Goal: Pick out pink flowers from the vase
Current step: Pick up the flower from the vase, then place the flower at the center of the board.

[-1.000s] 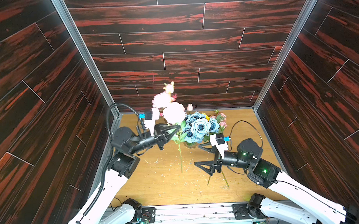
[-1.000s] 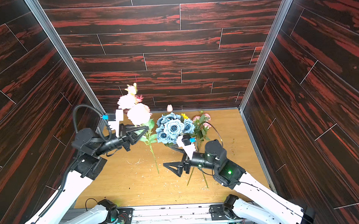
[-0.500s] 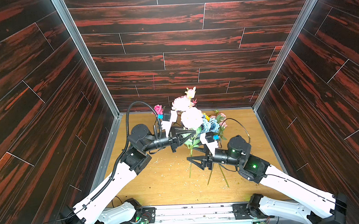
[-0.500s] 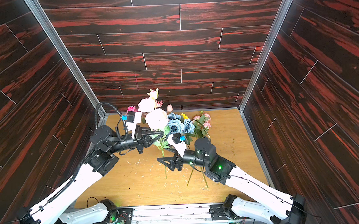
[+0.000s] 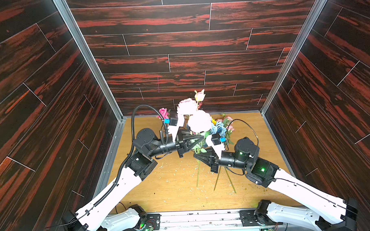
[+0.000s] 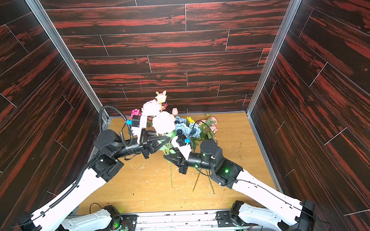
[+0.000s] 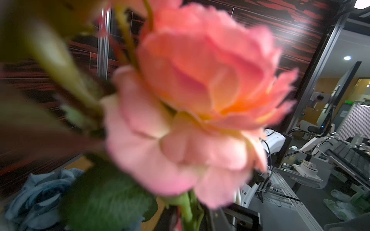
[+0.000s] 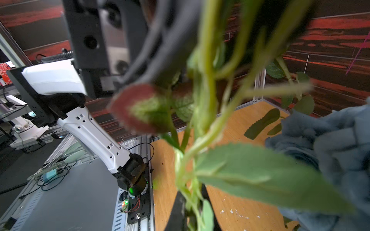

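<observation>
The pink flowers (image 5: 199,121) hang above the counter (image 5: 173,184), their stem clenched in the jaws of the right gripper (image 5: 195,156). The left gripper (image 5: 202,138) flanks the same stem, but I cannot tell whether it grips. The vase is hidden.

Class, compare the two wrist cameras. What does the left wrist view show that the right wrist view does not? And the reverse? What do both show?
Only the left wrist view: a bloom of the pink flowers, blurred and filling most of the picture.
Only the right wrist view: the left arm, seen from its white link down to its base.
Both: green stems and leaves, the blue rose bunch, the wooden table and the dark wood-grain wall.
</observation>
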